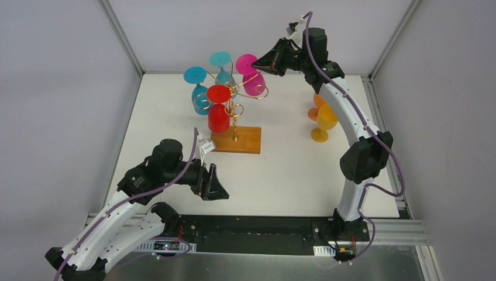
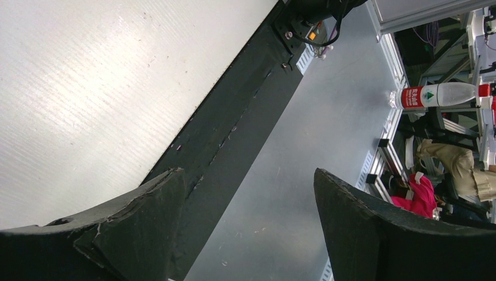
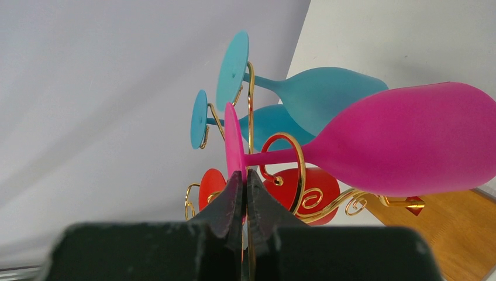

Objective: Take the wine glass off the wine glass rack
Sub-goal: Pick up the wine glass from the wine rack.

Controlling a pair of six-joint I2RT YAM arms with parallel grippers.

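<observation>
Left arm [image 1: 117, 216] low at near edge, left gripper [image 2: 248, 175] spread wide, empty | wine glass rack [image 1: 237, 140] upright beyond it, loaded | magenta wine glass [image 3: 398, 146] hanging bowl-down on right scroll, not yet off | right gripper [image 3: 245, 175] pinched on its foot rim [image 3: 233, 140] | judged: grasp made, unhooking and withdrawal left to do

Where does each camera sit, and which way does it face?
Top external: above and behind the robot, looking down on the table, rack, left arm and right arm.
Left wrist: over the open left pincer, facing the table's near edge.
Right wrist: along the right pincer, shut on the foot of the magenta glass, facing the rack.
Shared: top and right wrist both show that glass and rack.
</observation>
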